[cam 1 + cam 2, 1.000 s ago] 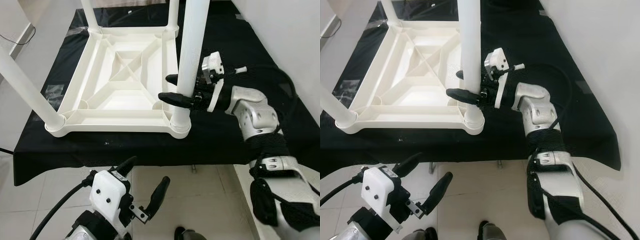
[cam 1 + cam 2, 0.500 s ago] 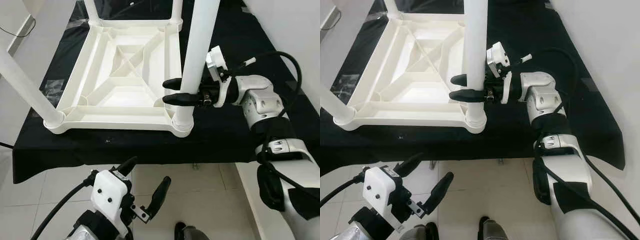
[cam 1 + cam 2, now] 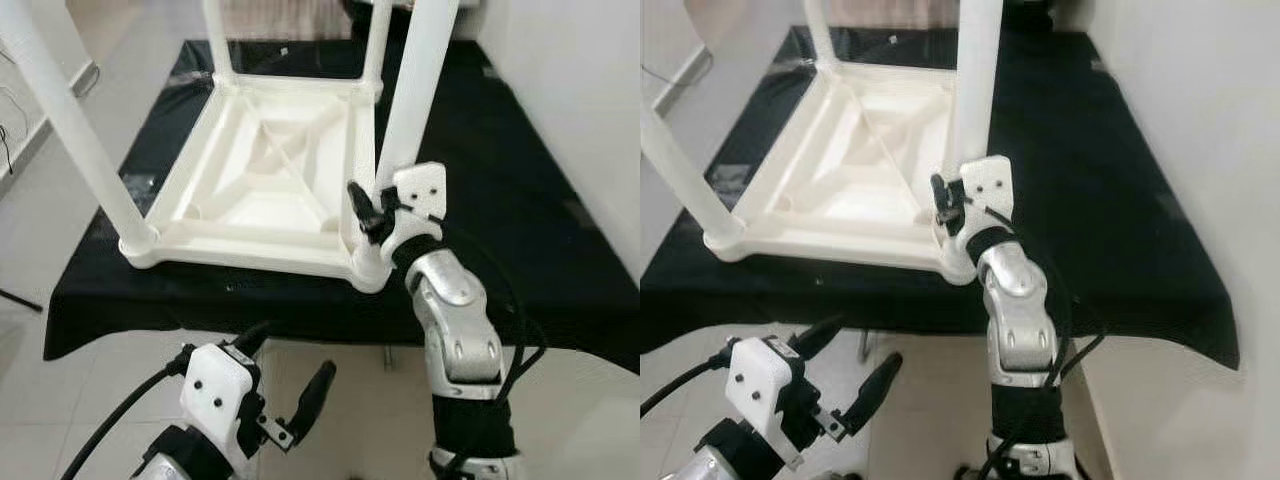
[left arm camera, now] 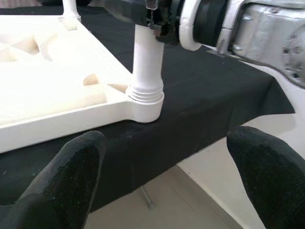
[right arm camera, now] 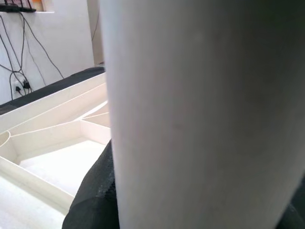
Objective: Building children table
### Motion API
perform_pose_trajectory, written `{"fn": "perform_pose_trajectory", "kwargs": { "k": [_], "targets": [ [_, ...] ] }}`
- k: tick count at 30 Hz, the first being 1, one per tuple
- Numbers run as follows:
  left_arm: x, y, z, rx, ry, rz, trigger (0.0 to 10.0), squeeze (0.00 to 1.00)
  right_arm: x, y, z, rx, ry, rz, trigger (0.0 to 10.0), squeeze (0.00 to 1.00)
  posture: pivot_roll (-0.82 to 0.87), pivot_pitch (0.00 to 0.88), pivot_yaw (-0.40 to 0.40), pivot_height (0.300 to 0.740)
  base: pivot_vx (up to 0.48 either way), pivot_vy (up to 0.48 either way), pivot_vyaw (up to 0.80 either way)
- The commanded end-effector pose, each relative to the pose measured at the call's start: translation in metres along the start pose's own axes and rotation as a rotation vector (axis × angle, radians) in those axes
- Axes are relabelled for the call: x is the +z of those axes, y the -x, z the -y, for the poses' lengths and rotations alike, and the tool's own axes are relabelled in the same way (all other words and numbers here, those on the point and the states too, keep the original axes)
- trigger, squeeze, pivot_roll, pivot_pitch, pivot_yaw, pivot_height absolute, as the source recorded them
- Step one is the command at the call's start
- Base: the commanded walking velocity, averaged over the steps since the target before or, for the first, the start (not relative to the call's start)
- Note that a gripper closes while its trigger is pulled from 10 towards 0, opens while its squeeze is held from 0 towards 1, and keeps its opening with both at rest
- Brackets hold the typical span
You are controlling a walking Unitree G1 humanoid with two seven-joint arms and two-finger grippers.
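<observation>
Eye views: an upturned white plastic children's table (image 3: 270, 190) lies on a black cloth (image 3: 520, 200), four legs pointing up. The right gripper (image 3: 372, 215) clasps the near right leg (image 3: 415, 95) low down, just above its corner socket (image 3: 368, 268). The left gripper (image 3: 285, 390) hangs below the cloth's edge over the tiled floor (image 3: 70, 400), fingers spread wide and empty.

Left wrist view: two black fingertips (image 4: 71, 176) stand apart, framing the threaded socket.

Right wrist view: one white leg, very close, with a black finger (image 5: 93, 195) against it.
</observation>
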State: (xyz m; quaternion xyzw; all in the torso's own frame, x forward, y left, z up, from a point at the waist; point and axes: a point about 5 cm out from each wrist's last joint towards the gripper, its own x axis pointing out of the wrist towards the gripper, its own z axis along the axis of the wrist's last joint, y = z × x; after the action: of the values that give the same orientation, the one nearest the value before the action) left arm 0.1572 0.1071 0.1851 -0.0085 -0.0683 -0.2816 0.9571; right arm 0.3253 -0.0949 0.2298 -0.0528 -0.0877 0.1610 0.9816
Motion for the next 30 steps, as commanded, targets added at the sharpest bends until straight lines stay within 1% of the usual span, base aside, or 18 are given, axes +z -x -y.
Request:
{"fn": "perform_pose_trajectory", "kwargs": {
  "k": [1, 2, 5, 6, 8, 11, 13, 14, 15, 16, 17, 18, 19, 21, 22, 23, 25, 30],
  "targets": [
    [-0.003, 0.001, 0.0, -0.003, 0.011, -0.009, 10.0, 0.0, -0.041, 0.002, -0.013, 0.027, -0.009, -0.19, 0.0, 0.0, 0.06, 0.197, -0.049, 0.74, 0.0, 0.0, 0.0],
    [-0.004, 0.0, 0.0, -0.003, 0.01, -0.008, 10.0, 0.0, -0.036, -0.002, -0.013, 0.034, 0.002, -0.17, 10.0, 0.0, 0.06, 0.191, -0.052, 0.74, 0.0, 0.0, 0.0],
    [-0.004, 0.0, 0.0, -0.001, 0.009, -0.008, 10.0, 0.0, -0.023, -0.007, -0.009, 0.052, -0.008, -0.12, 10.0, 0.06, 0.06, 0.187, -0.052, 0.74, 0.0, 0.0, 0.0],
    [-0.005, 0.0, 0.0, -0.001, 0.009, -0.008, 10.0, 0.0, -0.018, -0.007, -0.01, 0.06, -0.01, -0.106, 10.0, 1.0, 0.06, 0.187, -0.052, 0.74, 0.0, 0.0, 0.0],
    [-0.005, 0.0, 0.0, -0.002, 0.01, -0.008, 10.0, 0.0, -0.013, -0.007, -0.008, 0.08, -0.034, -0.09, 10.0, 1.0, 0.06, 0.189, -0.051, 0.74, 0.0, 0.0, 0.0],
    [-0.004, 0.0, 0.0, -0.003, 0.012, -0.008, 10.0, 0.0, 0.005, -0.009, -0.006, 0.177, -0.097, -0.02, 10.0, 1.0, 0.06, 0.197, -0.052, 0.74, 0.0, 0.0, 0.0],
    [-0.004, 0.0, 0.0, -0.003, 0.012, -0.008, 10.0, 0.0, 0.005, -0.009, -0.006, 0.177, -0.097, -0.02, 10.0, 1.0, 0.06, 0.197, -0.052, 0.74, 0.0, 0.0, 0.0],
    [-0.004, 0.0, 0.001, -0.004, 0.014, -0.007, 10.0, 0.0, 0.015, -0.011, -0.003, 0.266, -0.081, 0.024, 10.0, 1.0, 0.07, 0.204, -0.054, 0.74, 0.0, 0.0, 0.0],
    [-0.004, 0.0, 0.001, -0.004, 0.014, -0.007, 10.0, 0.0, 0.015, -0.011, -0.003, 0.266, -0.081, 0.024, 10.0, 1.0, 0.07, 0.204, -0.054, 0.74, 0.0, 0.0, 0.0],
    [-0.004, 0.0, 0.002, -0.005, 0.016, -0.007, 10.0, 0.0, 0.027, -0.012, 0.0, 0.419, -0.072, 0.066, 10.0, 0.89, 0.06, 0.21, -0.054, 0.74, 0.0, 0.0, 0.0],
    [-0.003, 0.0, 0.003, -0.006, 0.019, -0.006, 10.0, 0.0, 0.036, -0.012, 0.004, 0.553, -0.037, 0.108, 10.0, 0.24, 0.07, 0.22, -0.053, 0.74, 0.0, 0.0, 0.0],
    [-0.003, 0.001, 0.004, -0.007, 0.022, -0.007, 10.0, 0.0, 0.04, -0.011, 0.008, 0.678, 0.039, 0.114, 10.0, 0.0, 0.08, 0.224, -0.054, 0.74, 0.0, 0.0, 0.0],
    [-0.003, 0.001, 0.004, -0.007, 0.022, -0.007, 10.0, 0.0, 0.04, -0.011, 0.008, 0.678, 0.039, 0.114, 10.0, 0.0, 0.08, 0.224, -0.054, 0.74, 0.0, 0.0, 0.0],
    [-0.002, 0.002, 0.005, -0.006, 0.025, -0.009, 10.0, 0.0, 0.045, -0.011, 0.014, 0.853, 0.153, 0.099, 10.0, 0.0, 0.09, 0.236, -0.06, 0.74, 0.0, 0.0, 0.0],
    [-0.002, 0.002, 0.005, -0.006, 0.025, -0.009, 10.0, 0.0, 0.045, -0.011, 0.014, 0.853, 0.153, 0.099, 10.0, 0.0, 0.09, 0.236, -0.06, 0.74, 0.0, 0.0, 0.0],
    [-0.001, 0.003, 0.006, -0.005, 0.026, -0.01, 10.0, 0.0, 0.049, -0.011, 0.016, 0.918, 0.169, 0.091, 10.0, 0.0, 0.09, 0.242, -0.062, 0.74, 0.0, 0.0, 0.0],
    [-0.001, 0.005, 0.007, -0.004, 0.028, -0.014, 10.0, 0.0, 0.057, -0.012, 0.02, 1.041, 0.166, 0.091, 10.0, 0.0, 0.1, 0.255, -0.064, 0.74, 0.0, 0.0, 0.0],
    [0.0, 0.007, 0.008, -0.006, 0.031, -0.02, 10.0, 0.0, 0.065, -0.023, 0.029, 1.101, 0.123, 0.08, 10.0, 0.0, 0.11, 0.267, -0.064, 0.74, 0.0, 0.0, 0.0]
  ]
}}
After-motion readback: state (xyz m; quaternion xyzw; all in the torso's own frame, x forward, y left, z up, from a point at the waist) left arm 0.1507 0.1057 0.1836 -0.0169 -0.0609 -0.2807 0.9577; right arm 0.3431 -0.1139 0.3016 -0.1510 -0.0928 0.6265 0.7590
